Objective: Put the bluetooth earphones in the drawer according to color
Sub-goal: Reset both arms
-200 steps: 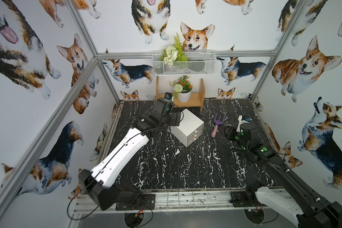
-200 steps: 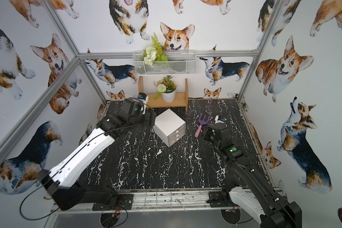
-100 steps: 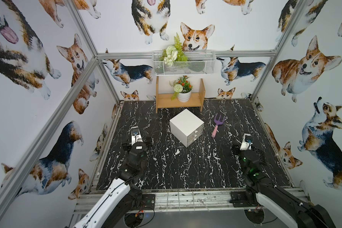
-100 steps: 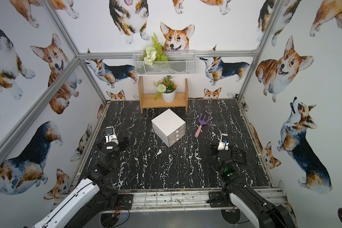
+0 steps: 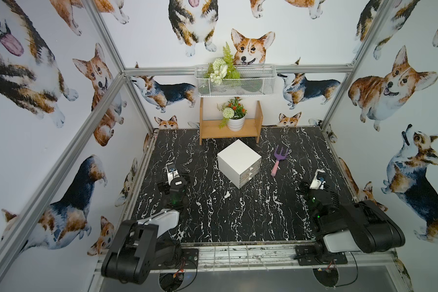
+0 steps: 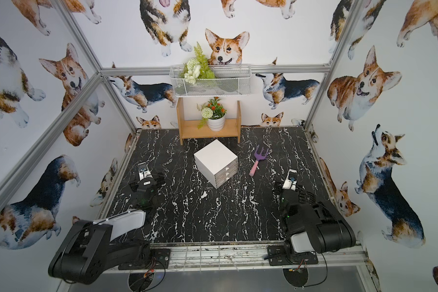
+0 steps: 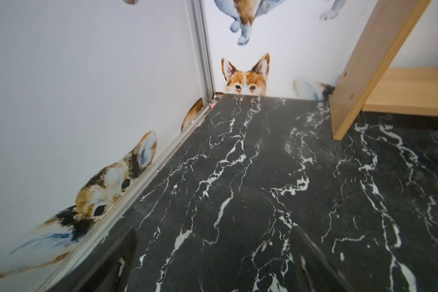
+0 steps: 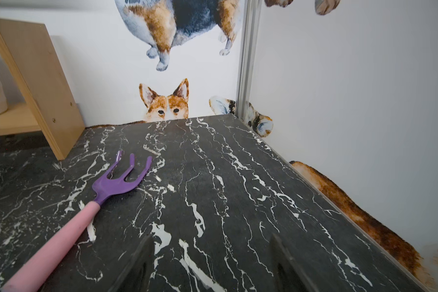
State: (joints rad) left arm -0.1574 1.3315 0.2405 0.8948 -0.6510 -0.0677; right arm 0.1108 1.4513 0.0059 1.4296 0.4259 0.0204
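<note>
Both arms low at the front of the black marble-look table.
L gripper: jaws spread wide, nothing btwn. Small white cube drawer cabinet w/ three grey fronts sits mid-table, all fronts shut. Purple-and-pink toy garden fork lies near, on its right. R gripper: jaws spread, empty.
</note>
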